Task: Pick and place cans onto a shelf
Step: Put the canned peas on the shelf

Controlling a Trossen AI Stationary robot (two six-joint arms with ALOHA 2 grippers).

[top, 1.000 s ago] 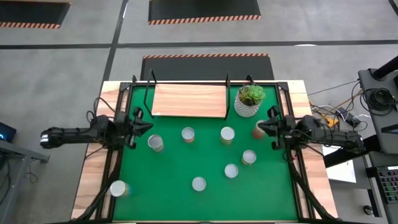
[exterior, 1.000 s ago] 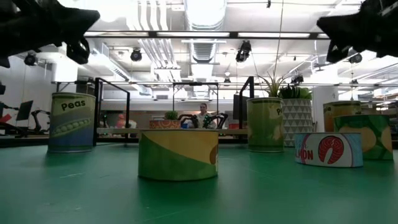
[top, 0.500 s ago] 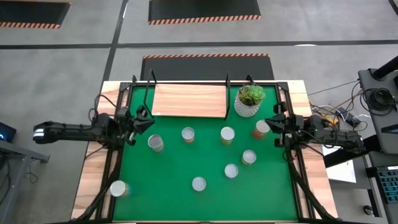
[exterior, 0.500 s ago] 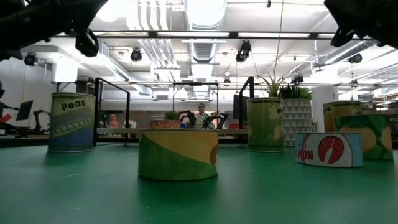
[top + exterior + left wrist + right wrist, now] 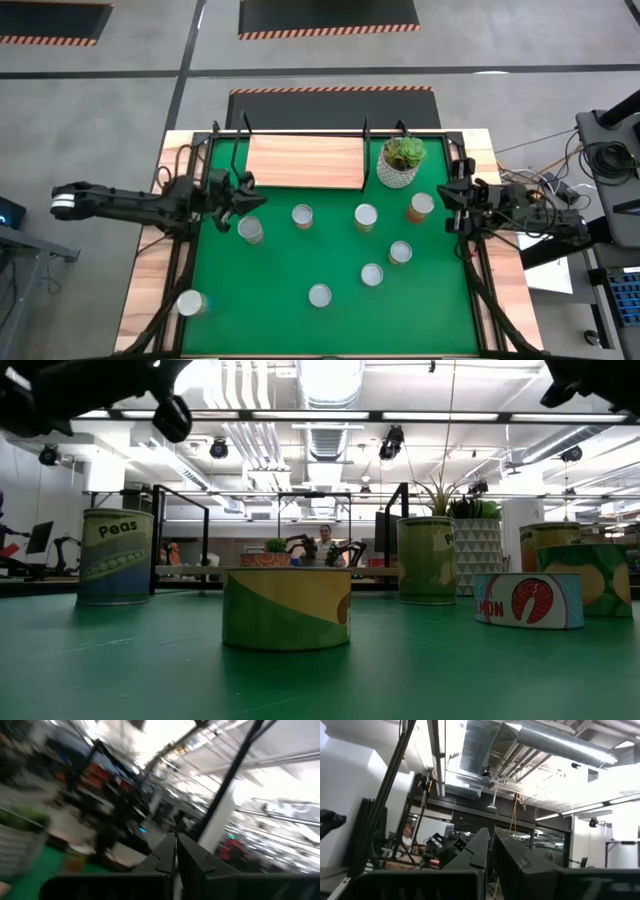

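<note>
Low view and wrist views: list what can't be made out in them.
- Low view: the salmon can hides part of the can behind it; its label can't be read.
- Low view: left gripper cut off by the top edge.
- Left wrist view: blurred; the pale pot is only a smear.
- Right wrist view: no cans or shelf show past the right gripper.

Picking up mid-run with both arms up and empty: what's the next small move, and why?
Probably open the left gripper and lower it onto the nearest can. It hangs shut and empty just beside that can, the shelf holds no cans yet, and the right gripper, also shut, sits at the mat's edge near the orange can.
</note>
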